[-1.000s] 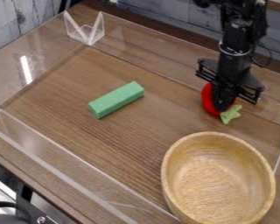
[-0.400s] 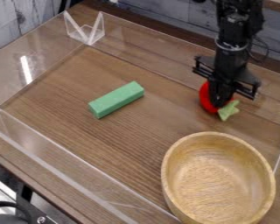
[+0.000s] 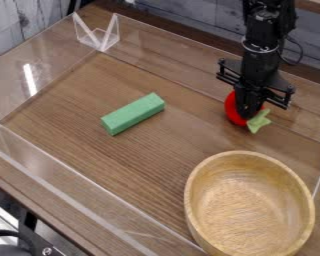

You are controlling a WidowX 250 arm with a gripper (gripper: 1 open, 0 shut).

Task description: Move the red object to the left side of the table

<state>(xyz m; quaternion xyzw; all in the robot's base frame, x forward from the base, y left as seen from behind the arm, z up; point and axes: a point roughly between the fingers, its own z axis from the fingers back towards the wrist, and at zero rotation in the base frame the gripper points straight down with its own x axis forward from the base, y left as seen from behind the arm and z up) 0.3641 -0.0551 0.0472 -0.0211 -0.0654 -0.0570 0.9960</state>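
Red object: small and round, with a light green leafy tip pointing toward the near right; it sits close to the table's right edge, in the far half as the camera sees it. Whether it rests on the wood or hangs just above it cannot be told.
Gripper: pointing straight down, its dark fingers closed together and clamped on the red object, covering the object's right part.
Table: brown wood grain, edged by low clear walls.
Green block: lying flat near the middle of the table, well apart from the red object, to its left.
Wooden bowl: upright at the near right corner, near the red object but apart from it.
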